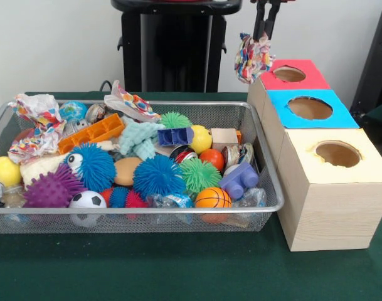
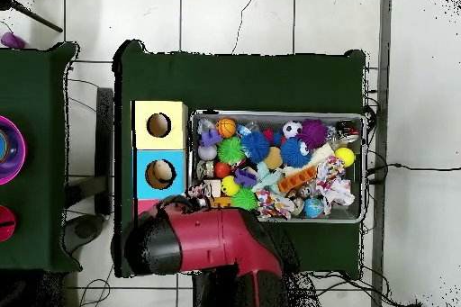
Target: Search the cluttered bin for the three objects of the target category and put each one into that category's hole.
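My gripper (image 1: 263, 32) hangs at the top of the front view, shut on a crumpled wad of white paper with coloured patches (image 1: 253, 58). The wad hangs in the air just left of the red-topped box (image 1: 303, 78), at the bin's far right corner. Two more paper wads lie in the wire mesh bin (image 1: 178, 210): one at its left end (image 1: 37, 122), one at its back rim (image 1: 131, 103). The yellow-topped box's hole (image 1: 338, 153) is nearest the camera, empty and open. In the overhead view the arm (image 2: 216, 240) hides the gripper; the bin (image 2: 279, 114) and yellow hole (image 2: 159, 124) show.
The blue-topped box (image 1: 310, 108) stands between the red and yellow boxes, all three in a row right of the bin. The bin holds several spiky rubber balls, a mint fuzzy toy (image 1: 139, 138), small balls and plastic blocks. The robot pedestal (image 1: 172, 47) stands behind the bin.
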